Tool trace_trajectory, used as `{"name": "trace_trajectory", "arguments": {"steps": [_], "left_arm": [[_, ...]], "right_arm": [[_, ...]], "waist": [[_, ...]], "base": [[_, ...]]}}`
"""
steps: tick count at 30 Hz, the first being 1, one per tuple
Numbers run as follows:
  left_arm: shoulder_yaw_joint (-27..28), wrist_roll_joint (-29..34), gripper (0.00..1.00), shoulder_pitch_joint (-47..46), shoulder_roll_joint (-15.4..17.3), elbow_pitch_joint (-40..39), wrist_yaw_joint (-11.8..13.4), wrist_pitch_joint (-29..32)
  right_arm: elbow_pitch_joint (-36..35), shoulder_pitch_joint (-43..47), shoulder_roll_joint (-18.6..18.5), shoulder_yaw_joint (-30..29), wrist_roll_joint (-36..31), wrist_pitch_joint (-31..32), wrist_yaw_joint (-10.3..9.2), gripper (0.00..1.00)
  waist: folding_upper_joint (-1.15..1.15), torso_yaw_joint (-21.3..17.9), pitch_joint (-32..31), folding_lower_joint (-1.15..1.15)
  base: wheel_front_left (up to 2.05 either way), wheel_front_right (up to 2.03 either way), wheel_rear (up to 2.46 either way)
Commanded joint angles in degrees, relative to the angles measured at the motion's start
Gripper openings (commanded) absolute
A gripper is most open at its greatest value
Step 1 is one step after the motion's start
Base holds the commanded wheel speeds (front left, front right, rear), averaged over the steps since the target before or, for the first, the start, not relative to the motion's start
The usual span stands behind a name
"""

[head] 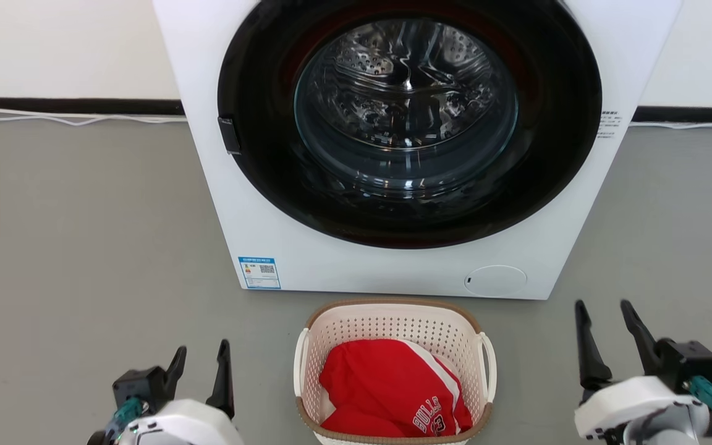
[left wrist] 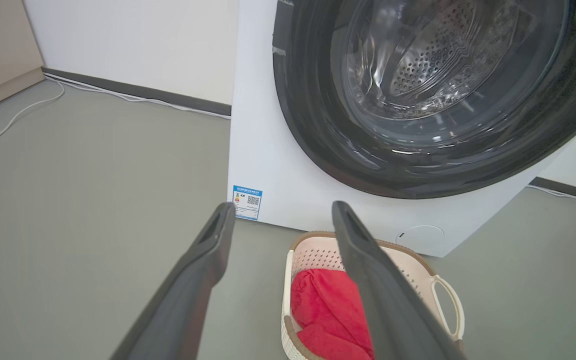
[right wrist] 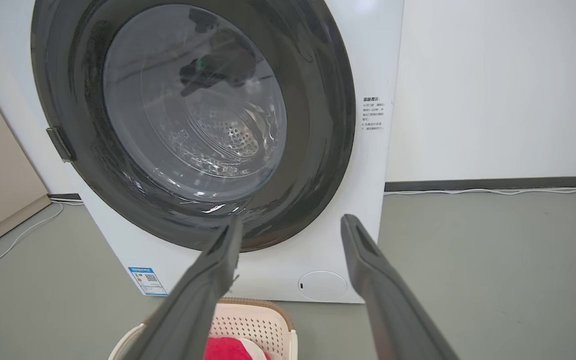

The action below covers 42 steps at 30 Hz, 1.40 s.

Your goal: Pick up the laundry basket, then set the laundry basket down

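While the laundry basket (head: pixel 393 324) stands on the grey floor (head: pixel 84 247) just before the front-loading washing machine (head: pixel 331 266), holding a red jersey (head: pixel 387 383), the head view places it between the arms. The left gripper (head: pixel 203 349) is at its left and the right gripper (head: pixel 603 306) at its right. Both have fingers spread and empty, clear of the basket. Its long axis runs from left to right, so the left loop handle (head: pixel 299 361) and the right loop handle (head: pixel 489 364) each face one arm. The left gripper appears slightly nearer.

Left wrist view: the basket (left wrist: pixel 318 255) lies low and to the right of the parted left gripper (left wrist: pixel 283 207).

Right wrist view: the basket (right wrist: pixel 253 322) lies low and to the left of the parted right gripper (right wrist: pixel 292 222).

The lift probably requires each arm to move inward and downward.
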Motion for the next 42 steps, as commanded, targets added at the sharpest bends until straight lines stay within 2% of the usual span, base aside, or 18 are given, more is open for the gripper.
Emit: {"name": "trace_trajectory", "arguments": {"steps": [1, 12, 20, 21, 27, 31, 35, 42], "left_arm": [[2.4, 0.6, 1.0, -0.4, 0.3, -1.8, -0.5, -0.4], [5.5, 2.0, 1.0, 0.3, -0.2, -2.2, -1.6, -0.4], [4.5, 1.0, 1.0, 0.1, -0.3, -2.2, -1.5, -0.4], [3.0, 1.1, 0.0, 1.5, -0.9, -0.6, -1.3, 0.0], [3.3, -0.3, 0.0, 3.8, -1.4, 2.3, -1.4, 0.6], [3.6, -2.7, 0.0, 3.8, -1.4, 1.6, -1.6, 1.3], [3.8, -5.2, 0.0, 3.8, -1.4, 0.9, -1.8, 1.9], [4.1, -8.8, 0.0, 3.7, -1.3, -0.1, -2.1, 2.9]], "right_arm": [[-1.4, -0.3, -0.1, 0.7, -0.5, -0.7, 0.35, 1.0], [-0.4, 0.5, 0.3, -0.8, -1.8, -0.7, 0.35, 1.0], [0.0, 0.5, 0.4, -0.8, -1.8, -0.7, 0.35, 1.0], [1.4, 1.6, 0.7, -2.3, -1.1, 0.0, -0.01, 0.0], [4.4, 3.6, 1.5, -2.6, 0.6, 0.9, -0.05, 0.0], [3.9, 3.5, 1.5, -2.6, 3.5, 1.7, -0.03, 0.0], [3.3, 3.6, 1.5, -2.3, 6.4, 2.2, -0.02, 0.0], [2.4, 3.5, 1.4, -2.0, 10.7, 3.0, 0.0, 0.0]], "waist": [[0.0, -0.1, -0.3, 0.0], [0.0, 0.2, -1.9, 0.0], [0.0, 0.6, -2.3, 0.0], [0.0, 0.6, -2.3, 0.0], [0.0, 0.6, -2.2, 0.01], [0.0, 0.4, -2.2, 0.13], [0.0, 0.3, -2.1, 0.02], [0.0, 0.1, -1.9, 0.0]], "base": [[0.0, 0.0, 0.0], [0.0, 0.0, 0.0], [0.0, 0.0, 0.0], [0.0, 0.0, 0.0], [0.0, 0.0, 0.0], [0.0, 0.0, 0.0], [0.0, 0.0, 0.0], [0.0, 0.0, 0.0]]}}
